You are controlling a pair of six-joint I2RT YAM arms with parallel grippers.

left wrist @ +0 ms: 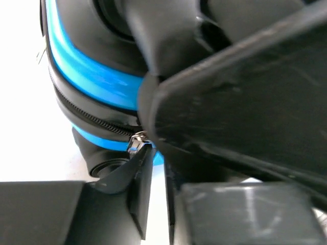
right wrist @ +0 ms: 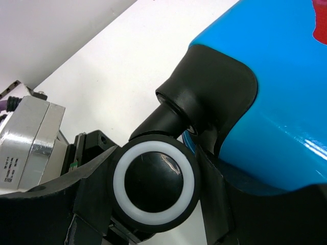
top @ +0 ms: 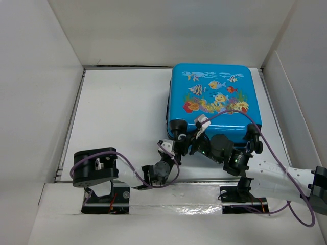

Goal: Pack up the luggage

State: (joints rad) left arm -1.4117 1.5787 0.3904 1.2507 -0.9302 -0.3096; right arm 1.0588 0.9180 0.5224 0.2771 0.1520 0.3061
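Note:
The luggage (top: 214, 97) is a bright-blue suitcase with a fish print, lying flat and closed at the back right of the table. My right gripper (top: 188, 139) grips its near-left black wheel (right wrist: 155, 185), one finger on each side of the white ring. My left gripper (top: 171, 148) is at the suitcase's near-left corner. In the left wrist view its jaws (left wrist: 156, 153) stand almost together, with the metal zipper pull (left wrist: 135, 143) at the fingertips, on the black zipper (left wrist: 87, 115) between the blue shells (left wrist: 87, 76). The inside of the suitcase is hidden.
White walls (top: 46, 76) close in the table on the left, back and right. The suitcase's near-right wheel (top: 253, 145) stands beside my right arm. Purple cables (top: 127, 166) loop over both arms. My right arm (left wrist: 245, 87) fills the upper right of the left wrist view.

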